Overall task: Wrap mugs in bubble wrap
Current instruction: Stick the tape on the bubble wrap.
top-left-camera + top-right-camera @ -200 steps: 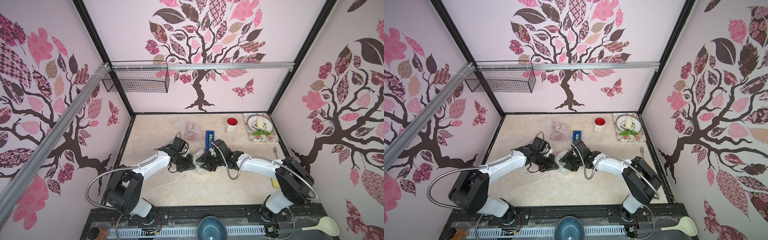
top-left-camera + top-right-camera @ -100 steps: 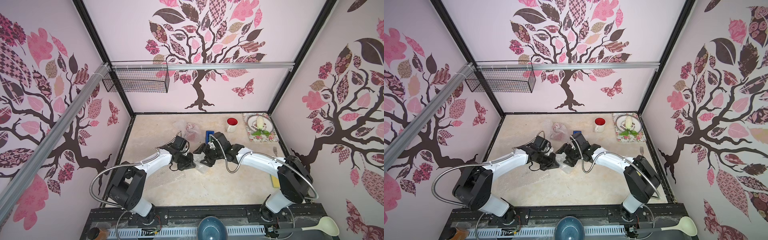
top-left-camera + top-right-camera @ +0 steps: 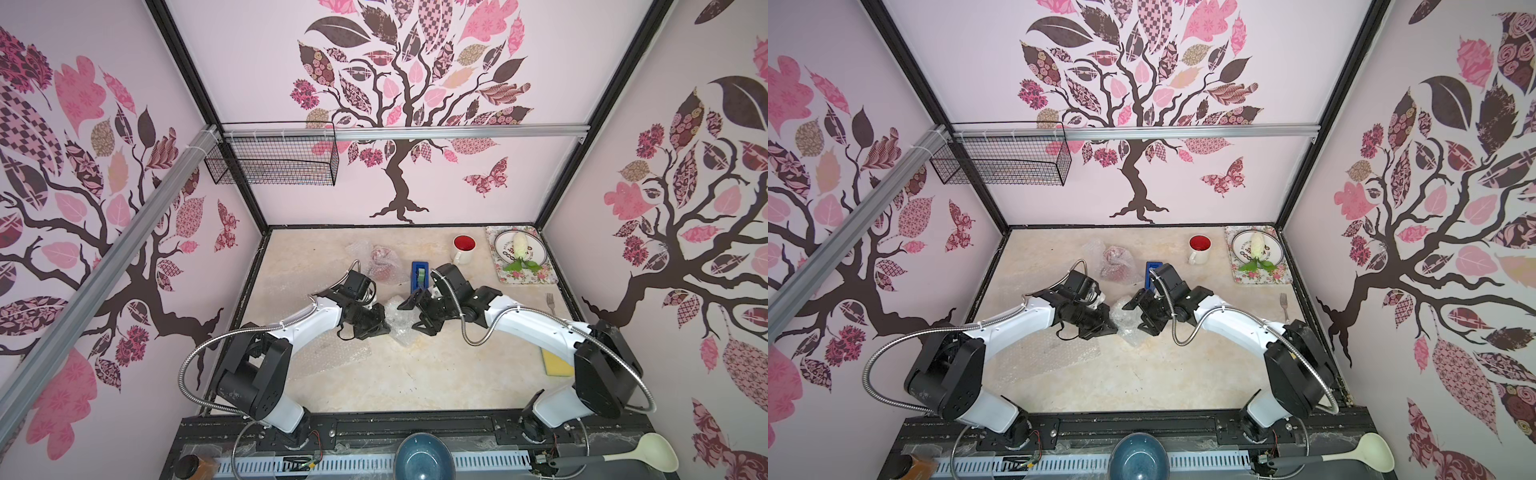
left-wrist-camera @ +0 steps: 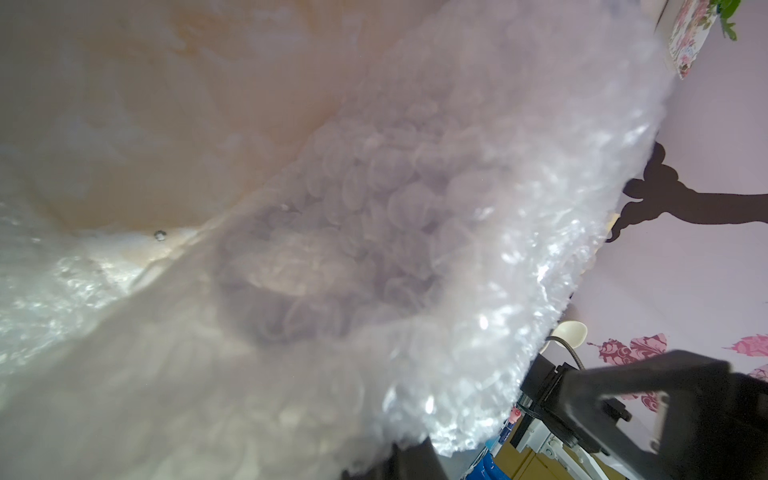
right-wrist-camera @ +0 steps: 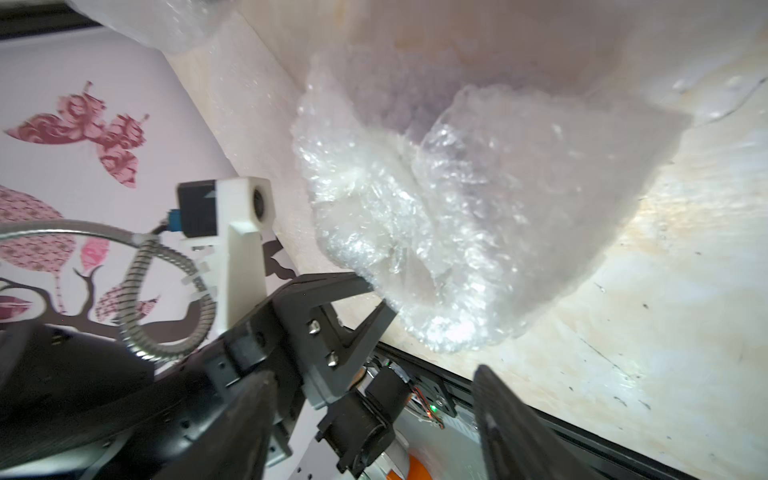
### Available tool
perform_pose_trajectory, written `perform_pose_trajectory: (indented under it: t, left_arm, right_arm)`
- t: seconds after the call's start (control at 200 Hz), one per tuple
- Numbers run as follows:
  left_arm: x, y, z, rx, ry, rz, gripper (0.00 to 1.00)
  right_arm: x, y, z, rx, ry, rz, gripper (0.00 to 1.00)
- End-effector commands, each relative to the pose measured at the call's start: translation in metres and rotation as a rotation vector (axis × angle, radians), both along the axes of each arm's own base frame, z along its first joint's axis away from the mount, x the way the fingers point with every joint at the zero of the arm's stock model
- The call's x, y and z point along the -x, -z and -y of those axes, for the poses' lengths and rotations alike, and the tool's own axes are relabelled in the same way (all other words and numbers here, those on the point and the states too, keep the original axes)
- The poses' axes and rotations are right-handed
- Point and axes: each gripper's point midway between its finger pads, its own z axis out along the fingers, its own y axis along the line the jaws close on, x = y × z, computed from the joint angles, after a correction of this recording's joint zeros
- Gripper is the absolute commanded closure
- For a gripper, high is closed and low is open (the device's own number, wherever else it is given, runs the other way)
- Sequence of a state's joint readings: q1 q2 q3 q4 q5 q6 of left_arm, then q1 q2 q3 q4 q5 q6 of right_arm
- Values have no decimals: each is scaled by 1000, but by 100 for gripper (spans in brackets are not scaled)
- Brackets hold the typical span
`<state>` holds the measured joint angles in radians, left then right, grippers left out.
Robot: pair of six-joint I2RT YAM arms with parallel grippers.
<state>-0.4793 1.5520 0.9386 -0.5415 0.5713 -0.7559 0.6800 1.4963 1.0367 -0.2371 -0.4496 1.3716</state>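
Note:
A crumpled bundle of bubble wrap (image 3: pixel 398 321) lies mid-table between my two grippers, and a lavender tint (image 4: pixel 332 270) shows dimly through it in the left wrist view. My left gripper (image 3: pixel 384 327) is shut on the edge of the bubble wrap (image 5: pixel 478 208), pinching it at one corner. My right gripper (image 3: pixel 413 316) faces the bundle from the other side, open with nothing between its fingers (image 5: pixel 511 428). A white mug with a red inside (image 3: pixel 464 248) stands bare at the back. A red mug wrapped in bubble wrap (image 3: pixel 384 266) lies behind the left gripper.
A blue tape dispenser (image 3: pixel 419 276) sits just behind the right gripper. A flat bubble wrap sheet (image 3: pixel 332 353) lies under the left arm. A floral tray (image 3: pixel 548 274) with a plate is at the back right, with a fork (image 3: pixel 550 301) and a yellow sponge (image 3: pixel 555 361) along the right edge.
My right gripper has shifted a little toward the back beside the bundle, and its jaws have changed width while staying open. The left gripper has kept its pinch on the wrap.

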Motion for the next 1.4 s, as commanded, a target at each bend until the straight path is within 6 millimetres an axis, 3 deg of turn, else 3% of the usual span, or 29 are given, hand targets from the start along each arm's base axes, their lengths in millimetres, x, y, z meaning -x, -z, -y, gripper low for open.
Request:
perform_pose_trajectory:
  t: [0.0,0.065,0.155,0.225,0.565,0.765,0.89,1.01,1.095,1.185,1.285,1.355,1.395]
  left_arm:
    - [-16,-34,10,86,8,99,100]
    - [-14,-37,10,98,7,99,100]
    - [-9,-38,7,103,2,97,100]
    - [-6,-36,4,102,-1,90,100]
    - [1,-41,-7,93,1,82,100]
    - [-5,-60,-20,78,-37,139,100]
    - [-13,-71,-35,52,-82,168,100]
    - [-18,-68,-44,42,-102,153,100]
    - [-18,-60,-45,67,-108,128,100]
    - [-12,-49,-45,70,-106,96,100]
    - [-5,-33,-47,59,-114,65,100]
    - [-3,-21,-43,86,-118,23,100]
    - [-2,-17,-39,103,-115,5,100]
  right_arm:
    - [-16,-32,-6,-120,28,88,47]
    - [-22,-36,-18,-169,-3,97,64]
    - [-22,-24,-25,-136,-45,80,90]
    - [-21,-12,-23,-120,-40,64,99]
    - [-21,42,-18,-19,-45,12,100]
    - [-10,83,2,111,-34,-42,100]
    - [-8,97,2,158,-52,-49,100]
    - [-20,81,-2,155,-46,6,100]
    - [-28,59,-6,166,-68,55,100]
    - [-31,30,-5,145,-71,119,92]
    - [-34,-9,22,184,-33,234,71]
    - [-34,-18,54,295,-8,288,54]
    - [-33,-16,72,343,-3,286,49]
